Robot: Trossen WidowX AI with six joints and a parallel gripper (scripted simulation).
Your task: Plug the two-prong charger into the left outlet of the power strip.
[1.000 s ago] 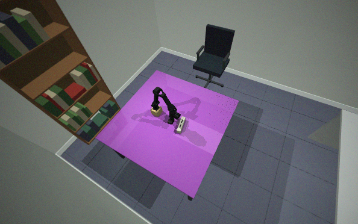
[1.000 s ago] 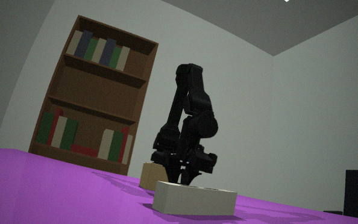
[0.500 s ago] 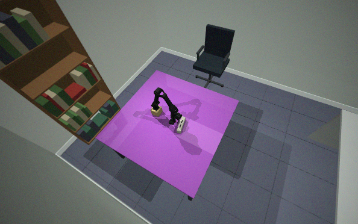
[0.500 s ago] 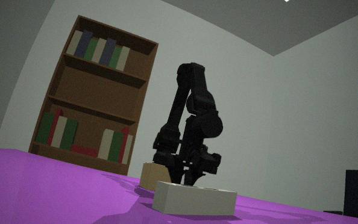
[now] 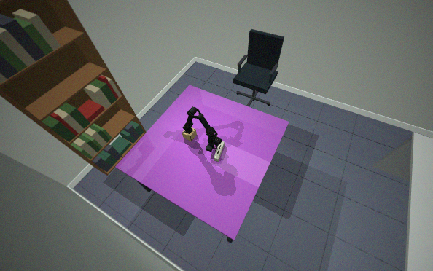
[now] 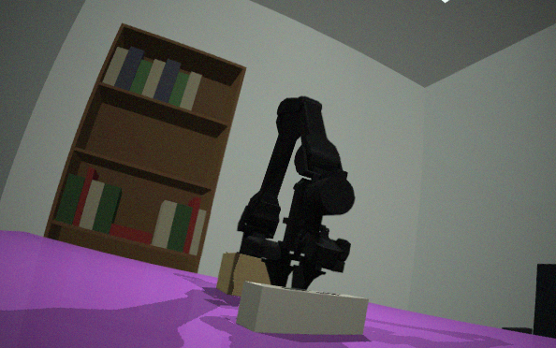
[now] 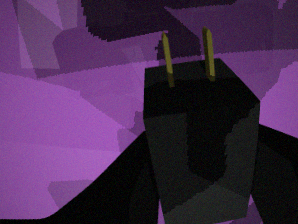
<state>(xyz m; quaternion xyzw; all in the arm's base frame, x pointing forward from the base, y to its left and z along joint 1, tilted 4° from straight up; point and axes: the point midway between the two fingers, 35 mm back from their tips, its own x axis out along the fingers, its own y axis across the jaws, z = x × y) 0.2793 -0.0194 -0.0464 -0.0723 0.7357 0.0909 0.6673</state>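
My gripper (image 5: 211, 147) (image 6: 294, 281) is shut on the black two-prong charger (image 7: 200, 136). Its two brass prongs (image 7: 188, 52) point away from the wrist camera, over the purple table. The white power strip (image 5: 219, 150) (image 6: 301, 312) lies flat on the table. In the exterior view the gripper's fingers hang just above the strip's top, near its left part. No part of the strip (image 7: 40, 10) shows in the wrist view. The outlets themselves are not clear in any view.
The arm's base stands on a tan box (image 5: 189, 135) (image 6: 236, 273) on the purple table (image 5: 204, 189). A bookshelf (image 5: 62, 84) (image 6: 145, 154) stands to the left, an office chair (image 5: 259, 65) beyond the table's far edge.
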